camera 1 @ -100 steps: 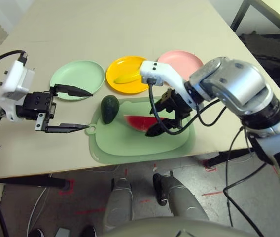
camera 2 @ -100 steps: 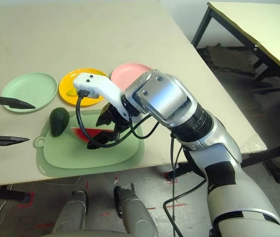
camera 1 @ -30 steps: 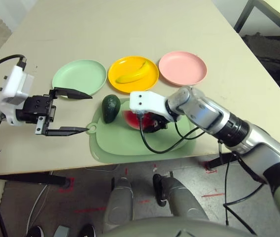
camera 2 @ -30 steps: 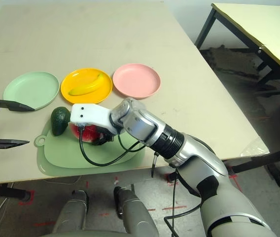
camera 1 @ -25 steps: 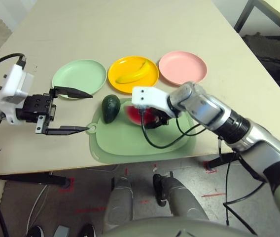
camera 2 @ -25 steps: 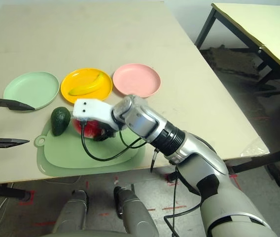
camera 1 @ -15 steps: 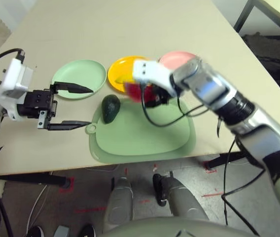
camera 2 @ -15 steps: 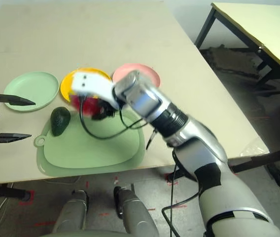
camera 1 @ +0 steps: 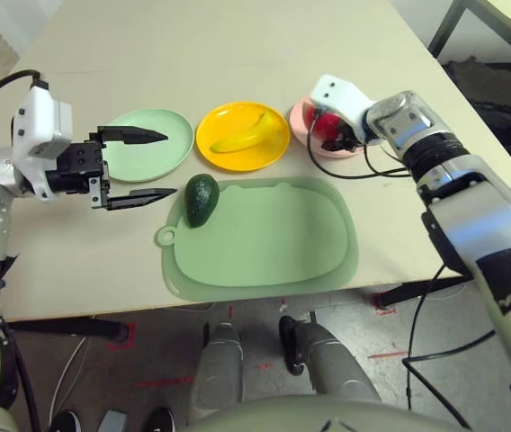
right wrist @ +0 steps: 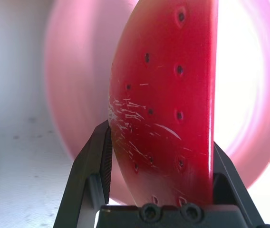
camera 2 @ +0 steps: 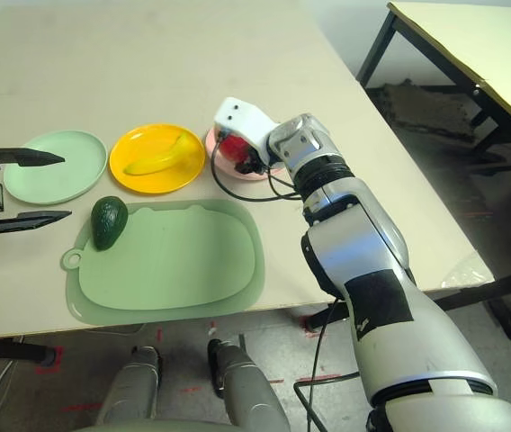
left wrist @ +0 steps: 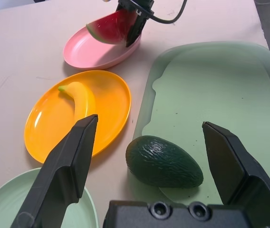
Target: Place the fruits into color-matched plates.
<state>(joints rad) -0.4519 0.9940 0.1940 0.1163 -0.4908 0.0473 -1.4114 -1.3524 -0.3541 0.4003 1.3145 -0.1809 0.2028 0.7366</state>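
Pale beige table, seen from the head camera: three round plates in a row, mint green plate, yellow-orange plate holding the banana, pink plate farthest to the robot's right. Dark green avocado resting at the edge of a large pale green cutting mat, near the mint plate. Right end effector poised over the pink plate, clamped on the red watermelon wedge. Left end effector spread wide and empty, just beside the avocado.

Left wrist view: black fingers wide apart, framing the avocado between them; wedge held just above the pink plate, not yet released.

Right wrist view: wedge gripped across its flat faces, pink plate behind.

Likely light, stiff plastic, both fruits; avocado's bumpy rounded skin probably prone to rolling, so best gripped across its widest middle.
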